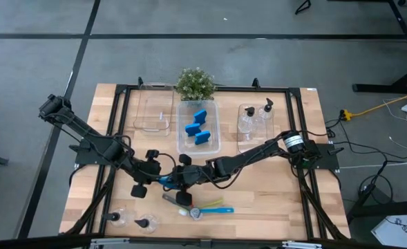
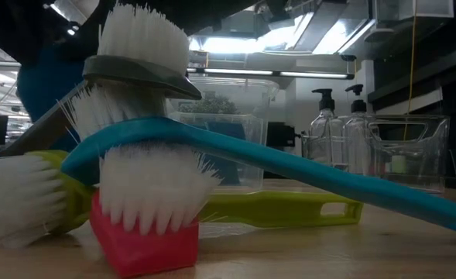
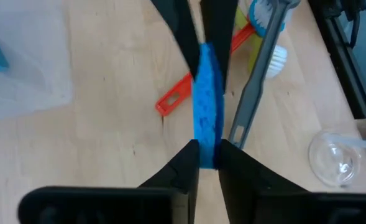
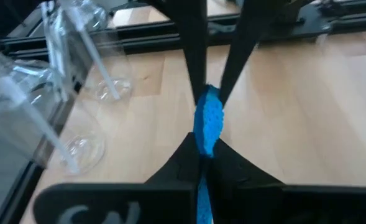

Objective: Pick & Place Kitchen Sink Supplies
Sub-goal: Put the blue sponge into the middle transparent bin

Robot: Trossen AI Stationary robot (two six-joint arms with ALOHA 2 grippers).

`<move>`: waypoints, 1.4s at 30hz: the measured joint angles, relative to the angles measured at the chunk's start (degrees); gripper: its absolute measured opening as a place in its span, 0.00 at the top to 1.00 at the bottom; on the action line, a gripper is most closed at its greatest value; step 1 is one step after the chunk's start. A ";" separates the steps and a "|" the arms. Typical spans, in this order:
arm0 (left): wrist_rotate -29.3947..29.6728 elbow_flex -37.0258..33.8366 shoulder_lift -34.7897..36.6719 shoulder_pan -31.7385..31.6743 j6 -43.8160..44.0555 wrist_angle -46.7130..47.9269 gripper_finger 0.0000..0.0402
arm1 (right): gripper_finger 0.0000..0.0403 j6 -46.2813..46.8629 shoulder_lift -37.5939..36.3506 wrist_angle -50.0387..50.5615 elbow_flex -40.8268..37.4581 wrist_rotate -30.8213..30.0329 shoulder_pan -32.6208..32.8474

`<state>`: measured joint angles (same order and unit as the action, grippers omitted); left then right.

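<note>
Squeezing one blue sponge point(image 3: 206, 106) between them, the left gripper point(image 3: 207, 152) and right gripper point(image 4: 202, 152) hide its flat sides.

The high view is looking straight down on the tabletop point(image 1: 272, 200); the low view is sitting close against the brushes point(image 2: 146, 167); both wrist views are sharing one sponge point(image 3: 206, 106).

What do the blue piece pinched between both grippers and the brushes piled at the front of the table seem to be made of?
The small blue rectangular sponge looks like soft porous foam: rough, matte, pitted surface, pinched thin between the left gripper and right gripper. The long-handled brushes look like smooth, slightly glossy moulded plastic, probably with white synthetic bristles.
</note>
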<state>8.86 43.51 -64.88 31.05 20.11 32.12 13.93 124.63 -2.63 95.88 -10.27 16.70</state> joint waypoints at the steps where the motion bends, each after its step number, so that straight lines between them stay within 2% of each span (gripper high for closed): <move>1: 0.00 0.00 0.00 0.00 0.37 -0.17 0.86 | 0.97 0.00 -0.22 0.20 0.00 0.87 -0.16; 7: 0.13 0.00 0.02 0.00 1.21 -0.63 0.81 | 0.97 0.00 -2.87 3.37 -0.02 1.31 -0.17; 14: -0.06 0.00 0.02 -0.02 4.01 -0.70 0.81 | 0.97 0.24 -6.50 9.24 0.00 -0.38 0.47; 16: -1.91 0.00 0.03 -0.02 4.00 -0.74 0.81 | 0.97 0.18 -7.35 10.03 0.00 -0.41 0.81; 23: -4.82 -0.04 2.79 0.31 -5.49 -5.37 0.81 | 0.97 -3.51 -12.12 15.39 0.00 2.19 1.13; 28: -7.22 -1.19 11.12 0.03 -13.08 -9.99 0.81 | 0.97 -5.52 -17.42 19.14 0.00 2.35 1.04; 32: -6.55 -6.79 20.56 0.22 -14.42 -14.06 0.81 | 0.97 -9.31 -21.62 20.66 0.00 -0.67 1.04; 35: -3.77 -11.53 27.55 0.20 -14.46 -17.84 0.81 | 0.97 -12.55 -23.89 22.27 0.00 -3.50 0.54; 38: -1.61 -15.29 33.40 0.20 -14.42 -19.82 0.81 | 0.97 -13.89 -25.50 23.87 -0.58 -2.46 -1.64; 42: -1.04 -18.56 40.11 0.20 -14.43 -20.31 0.81 | 0.97 -12.90 -26.06 24.62 -0.63 1.82 -4.75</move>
<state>7.82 24.95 -24.78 31.24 5.68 11.81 1.04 98.57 21.99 95.24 -8.45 11.94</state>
